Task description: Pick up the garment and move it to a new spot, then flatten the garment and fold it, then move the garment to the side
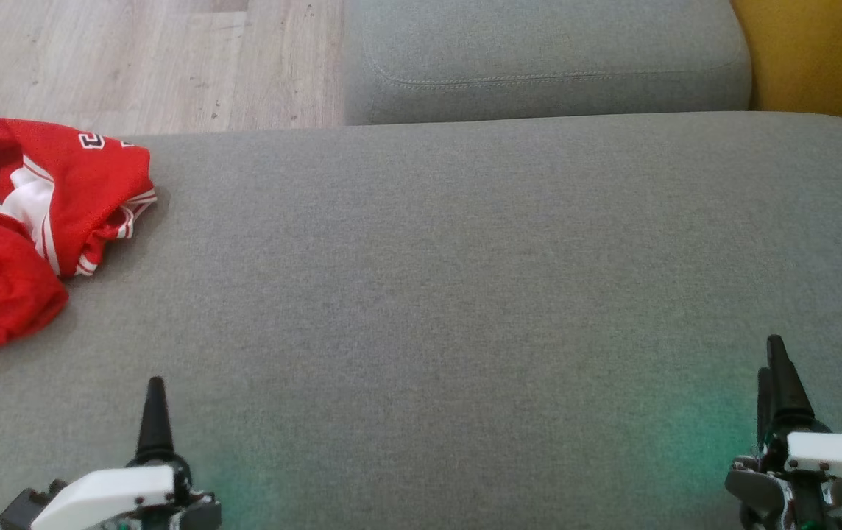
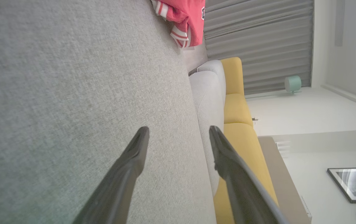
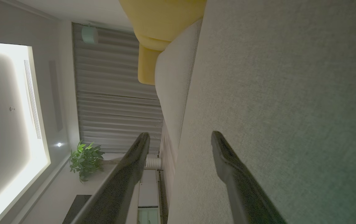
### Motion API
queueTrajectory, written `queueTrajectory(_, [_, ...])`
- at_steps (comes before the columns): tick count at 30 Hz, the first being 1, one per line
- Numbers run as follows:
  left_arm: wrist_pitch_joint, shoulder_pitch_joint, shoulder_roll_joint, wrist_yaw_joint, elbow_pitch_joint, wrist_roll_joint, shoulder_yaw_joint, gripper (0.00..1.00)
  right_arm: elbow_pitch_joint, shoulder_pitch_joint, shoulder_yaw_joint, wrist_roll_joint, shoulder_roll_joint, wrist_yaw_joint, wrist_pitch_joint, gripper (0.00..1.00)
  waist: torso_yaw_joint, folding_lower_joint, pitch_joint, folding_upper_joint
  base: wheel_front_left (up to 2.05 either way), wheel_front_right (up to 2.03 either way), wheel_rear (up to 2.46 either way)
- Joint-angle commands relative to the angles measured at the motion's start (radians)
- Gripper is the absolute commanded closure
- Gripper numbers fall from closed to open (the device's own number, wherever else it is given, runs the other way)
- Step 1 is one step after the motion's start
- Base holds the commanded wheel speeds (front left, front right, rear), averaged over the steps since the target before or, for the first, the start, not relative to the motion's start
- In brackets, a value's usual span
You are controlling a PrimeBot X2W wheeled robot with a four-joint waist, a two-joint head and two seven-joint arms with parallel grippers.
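The broad grey seat cushion [image 1: 465, 294] in front of me is the biggest thing here: woven, slightly nubbly fabric, flat on top with rounded edges. Beyond it lies a second grey cushion [image 1: 539, 59] of the same cloth, with a stitched seam along its edge, so two grey cushions in all. Pale wood-grain floor [image 1: 134, 59] shows at the far left, and a smooth mustard-yellow upholstered piece [image 1: 818, 59] at the far right. My left wrist view also catches a grey pleated curtain [image 2: 259, 40] and white walls.

There is one garment [image 1: 46, 213]. It is red, with white panels and striped white-and-red trim and a dark-outlined printed character. It sits crumpled in a soft heap at the far left of the big cushion, running out past the left edge of my head view, well apart from both of my grippers.

My left gripper [image 2: 178, 130] hovers low over bare fabric at the near left, its two tapered dark fingers spread apart with nothing between them. My right gripper [image 3: 180, 135] does the same at the near right, also parted and empty. A faint green glow [image 1: 686, 434] tints the cloth beside each.

Smaller still are two dark-framed pictures [image 2: 352, 185], one leafy green plant [image 3: 86, 160] and one mint-coloured round fixture [image 2: 292, 83].
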Motion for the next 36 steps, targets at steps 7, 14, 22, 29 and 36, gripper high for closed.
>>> queueTrajectory(7, [-0.024,-0.03,0.004,0.01,-0.062,0.104,-0.018,0.0,-0.077,-0.021,0.019,-0.127,-0.005,0.0,-0.023,0.0,0.003,0.0,0.001,0.0,0.0,0.0,0.0])
queueTrajectory(14, [-0.045,-0.025,0.004,0.019,-0.077,0.219,-0.033,0.0,-0.109,-0.012,0.035,-0.243,-0.006,0.0,-0.044,0.0,0.008,0.0,0.001,0.0,0.0,0.0,0.0])
queueTrajectory(22, [-0.072,-0.014,0.004,0.027,-0.09,0.352,-0.047,0.0,-0.128,-0.001,0.063,-0.375,-0.006,0.0,-0.07,0.0,0.012,0.0,0.001,0.0,0.0,0.0,0.0])
queueTrajectory(29, [-0.092,-0.006,0.005,0.031,-0.09,0.455,-0.06,0.0,-0.134,0.007,0.08,-0.478,-0.007,0.0,-0.091,0.0,0.015,0.0,0.001,0.0,0.0,0.0,0.0])
queueTrajectory(36, [-0.113,-0.003,0.005,0.04,-0.089,0.543,-0.08,0.0,-0.132,0.012,0.094,-0.585,-0.007,0.0,-0.111,0.0,0.019,0.0,0.002,0.0,0.0,0.0,0.0])
